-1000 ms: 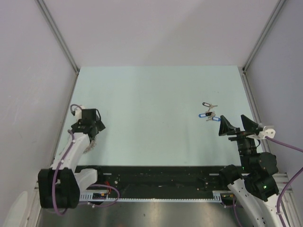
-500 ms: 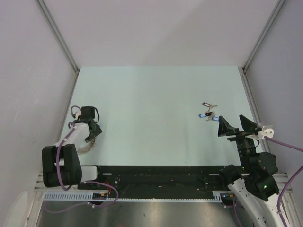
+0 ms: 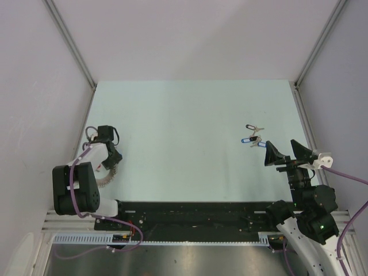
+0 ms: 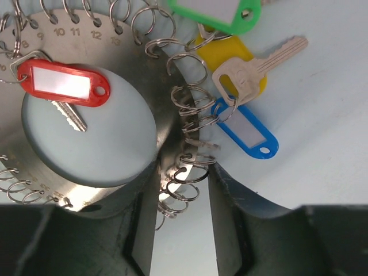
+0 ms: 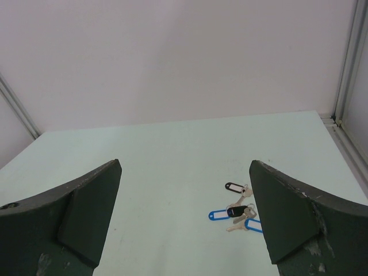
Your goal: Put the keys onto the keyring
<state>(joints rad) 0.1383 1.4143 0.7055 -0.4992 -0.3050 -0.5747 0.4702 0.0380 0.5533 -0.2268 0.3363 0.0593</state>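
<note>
The keyring (image 4: 138, 69) is a silver disc edged with small split rings, carrying keys on red (image 4: 63, 83), green (image 4: 213, 11), yellow (image 4: 230, 57) and blue (image 4: 247, 132) tags. It lies at the table's near left (image 3: 106, 177). My left gripper (image 4: 183, 172) points down on it (image 3: 107, 162), its fingers closed across the disc's rim and the rings there. The loose keys (image 3: 253, 138) with blue and black tags lie in a small cluster at the right (image 5: 238, 210). My right gripper (image 3: 286, 150) hovers just in front of them, wide open and holding nothing (image 5: 185, 167).
Pale walls with metal corner posts (image 3: 72, 43) enclose the light green table (image 3: 184, 126) on three sides. A black rail (image 3: 190, 215) runs along the near edge between the arm bases.
My left arm has swung in and lowered its gripper onto the keyring, and its jaws have narrowed around the rim. The right arm and loose keys have not moved.
</note>
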